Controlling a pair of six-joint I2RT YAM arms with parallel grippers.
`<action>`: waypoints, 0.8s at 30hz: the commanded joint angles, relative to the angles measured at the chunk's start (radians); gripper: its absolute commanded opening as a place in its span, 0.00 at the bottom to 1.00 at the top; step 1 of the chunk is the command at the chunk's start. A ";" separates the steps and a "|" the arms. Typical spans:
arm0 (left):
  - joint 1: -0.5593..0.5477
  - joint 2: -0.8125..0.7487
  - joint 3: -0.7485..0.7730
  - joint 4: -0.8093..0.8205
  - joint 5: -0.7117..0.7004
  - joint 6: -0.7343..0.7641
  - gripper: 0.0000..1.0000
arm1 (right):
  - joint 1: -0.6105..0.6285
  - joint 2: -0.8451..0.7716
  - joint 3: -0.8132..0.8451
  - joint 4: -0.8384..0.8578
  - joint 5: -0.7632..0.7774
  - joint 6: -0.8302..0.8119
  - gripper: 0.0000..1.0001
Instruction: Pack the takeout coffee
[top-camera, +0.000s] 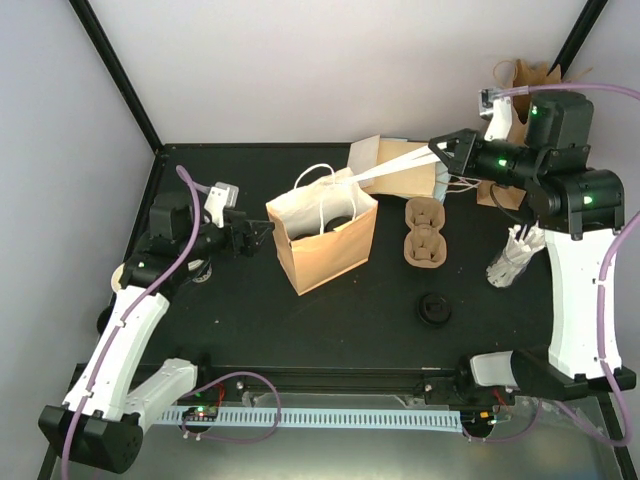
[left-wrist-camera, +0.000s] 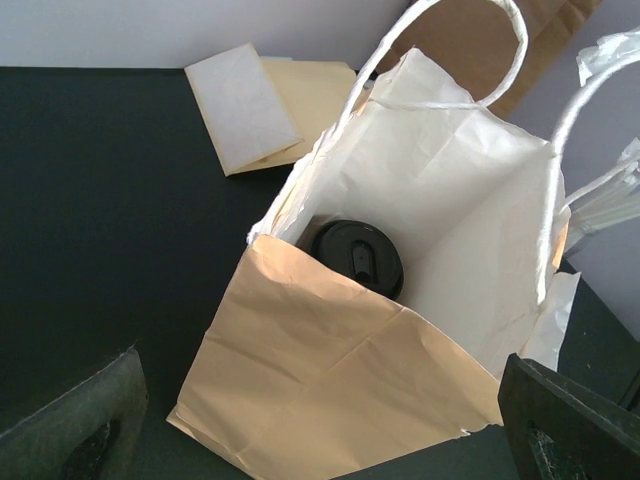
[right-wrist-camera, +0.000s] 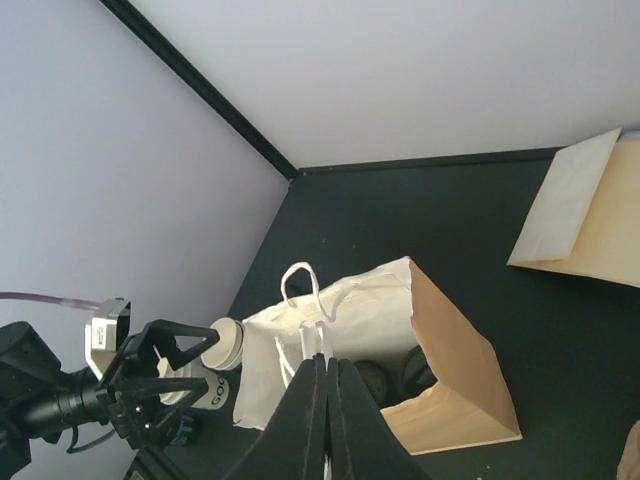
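Black-lidded coffee (top-camera: 338, 222) is bagged, at 3 o'clock from wide-spread left fingers (left-wrist-camera: 575, 425); straws are pinched by right fingers (right-wrist-camera: 303, 425).

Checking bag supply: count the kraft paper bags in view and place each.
3. An open bag stands mid-table, the right gripper pinching straws; a flat bag lies behind it; a third bag stands beyond the far right corner. Others may be hidden.
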 joint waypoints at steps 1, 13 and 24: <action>-0.006 0.015 0.052 0.003 0.015 -0.007 0.99 | 0.037 0.057 0.017 -0.033 0.029 -0.049 0.01; -0.006 -0.010 0.062 -0.030 -0.007 -0.026 0.99 | 0.282 0.267 0.126 -0.088 0.263 -0.110 0.84; -0.006 -0.237 -0.044 -0.121 -0.344 -0.097 0.99 | 0.232 -0.134 -0.396 0.212 0.813 -0.142 1.00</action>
